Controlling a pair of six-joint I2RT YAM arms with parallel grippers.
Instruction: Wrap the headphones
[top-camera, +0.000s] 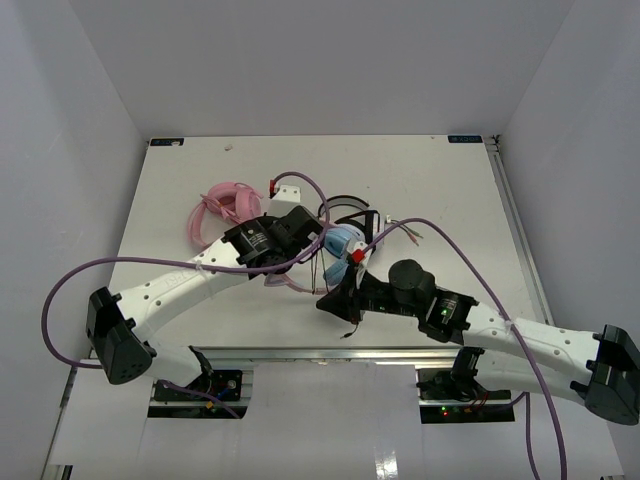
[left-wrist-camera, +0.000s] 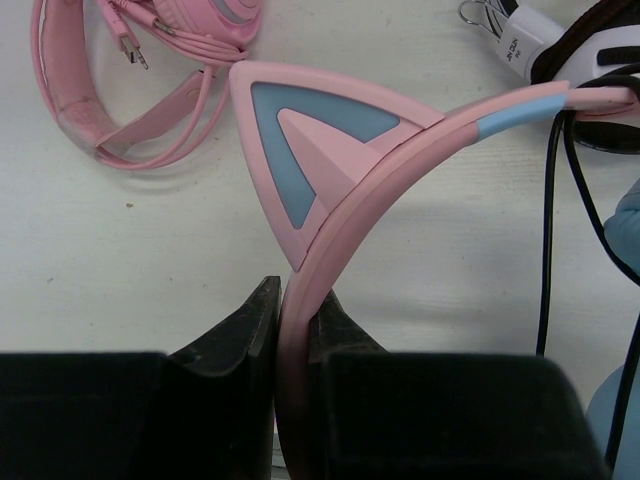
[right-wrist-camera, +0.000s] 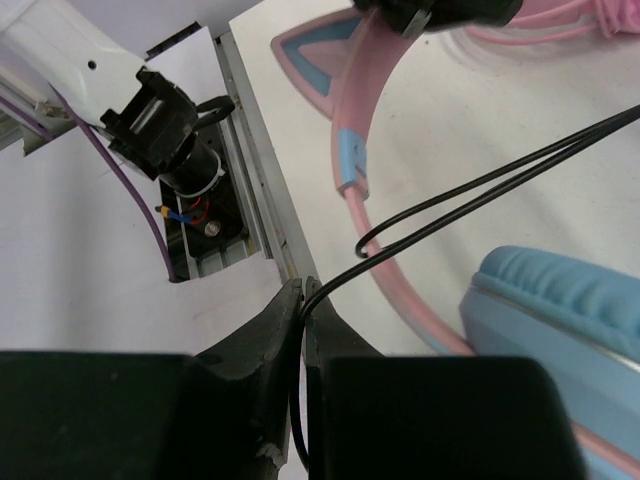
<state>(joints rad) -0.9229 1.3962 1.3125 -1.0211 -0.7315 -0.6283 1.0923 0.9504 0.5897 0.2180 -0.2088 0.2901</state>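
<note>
Pinching the pink headband (left-wrist-camera: 400, 140) just below its cat ear (left-wrist-camera: 300, 140), the left end effector (left-wrist-camera: 295, 305) is clamped on the headphones (top-camera: 345, 243), which hang above the middle of the bench (top-camera: 440, 180). The right end effector (right-wrist-camera: 303, 298) has its fingers drawn together on the thin dark cable (right-wrist-camera: 470, 190). From there the cable bends in a narrow loop and runs off toward the far side, past the light blue ear cup (right-wrist-camera: 560, 300).

The set looks light, and the band reads as springy plastic: stiff enough to anchor the whole thing from one pinch, but smooth, so it may swivel between the pads. The band beside the cat ear seems the soundest hold. The ear itself looks thin enough to snap, and the padded cup is too soft and round to hold well. The cable is limp and slick, and likely to slide through a loose pinch, so it wants firm pressure and steady tension while it is wound.

An all-pink pair (top-camera: 225, 208) and a white-and-black pair (top-camera: 345, 205) lie just beyond — their cords could snag a sweeping loop.
</note>
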